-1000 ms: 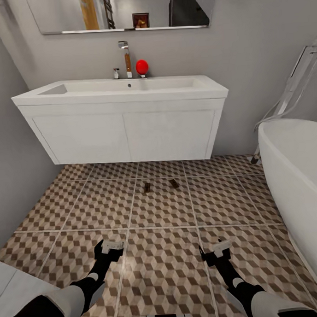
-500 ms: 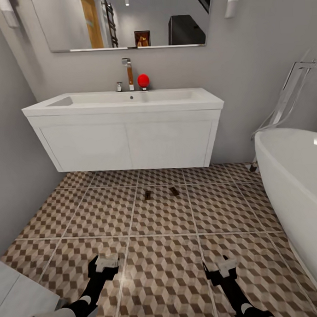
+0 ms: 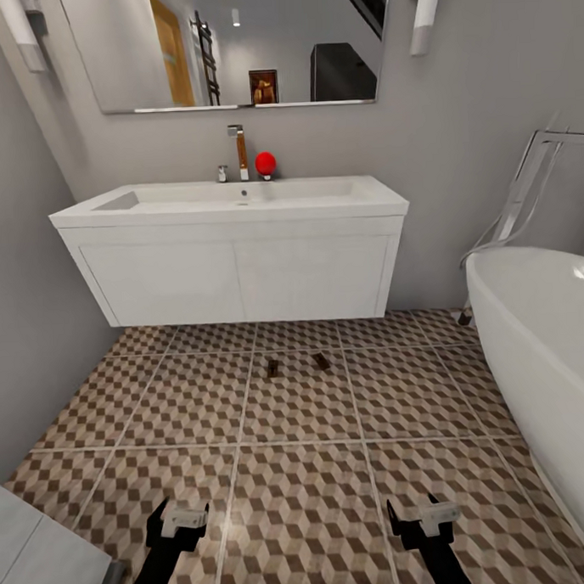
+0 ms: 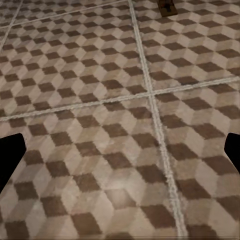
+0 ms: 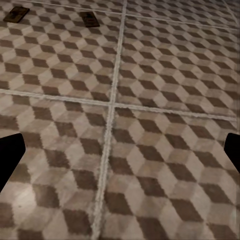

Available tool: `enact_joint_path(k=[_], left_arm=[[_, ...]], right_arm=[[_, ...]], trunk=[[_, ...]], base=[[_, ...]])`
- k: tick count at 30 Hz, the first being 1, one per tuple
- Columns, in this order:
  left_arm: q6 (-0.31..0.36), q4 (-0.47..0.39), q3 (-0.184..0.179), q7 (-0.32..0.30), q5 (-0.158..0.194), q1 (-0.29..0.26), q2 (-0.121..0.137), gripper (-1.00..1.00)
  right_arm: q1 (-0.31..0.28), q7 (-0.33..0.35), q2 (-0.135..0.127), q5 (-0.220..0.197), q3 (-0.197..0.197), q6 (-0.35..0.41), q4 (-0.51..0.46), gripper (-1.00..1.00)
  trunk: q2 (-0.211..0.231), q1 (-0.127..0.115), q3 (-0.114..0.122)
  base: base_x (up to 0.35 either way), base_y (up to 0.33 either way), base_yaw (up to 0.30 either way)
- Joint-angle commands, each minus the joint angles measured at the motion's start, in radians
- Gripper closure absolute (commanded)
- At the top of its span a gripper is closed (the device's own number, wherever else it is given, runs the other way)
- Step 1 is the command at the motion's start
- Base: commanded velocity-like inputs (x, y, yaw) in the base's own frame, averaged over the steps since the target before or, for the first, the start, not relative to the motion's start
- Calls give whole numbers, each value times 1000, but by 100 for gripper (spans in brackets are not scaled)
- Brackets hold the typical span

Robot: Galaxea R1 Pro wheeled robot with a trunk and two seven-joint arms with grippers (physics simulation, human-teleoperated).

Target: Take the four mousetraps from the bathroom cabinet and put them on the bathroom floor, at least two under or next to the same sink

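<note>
Two mousetraps lie on the bathroom floor (image 3: 301, 495) just in front of the wall-hung white sink cabinet (image 3: 236, 273), near its front edge and below its middle: the left mousetrap (image 3: 272, 368) and the right mousetrap (image 3: 320, 360) sit close together but apart, on the same tile. Both are empty-handed arms low at the near edge of the floor. The left gripper (image 3: 183, 519) has its fingers spread wide over bare tile, and the right gripper (image 3: 438, 517) likewise stands with fingers apart. A white bathtub (image 3: 541, 349) borders the floor's right side.
</note>
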Motion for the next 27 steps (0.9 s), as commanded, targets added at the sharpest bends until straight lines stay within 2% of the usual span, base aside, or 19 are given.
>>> enact_joint_path(k=[1, 27], left_arm=[[-8, 3, -9, 9, -2, 6, 2, -100], [-7, 2, -9, 13, -2, 22, 4, -100]], right_arm=[[1, -6, -1, 4, 4, -3, 1, -100], [11, -11, 10, 1, 4, 4, 0, -100]], trunk=[[7, -4, 2], [189, -104, 84]], base=[[0, 0, 0], [0, 0, 0]])
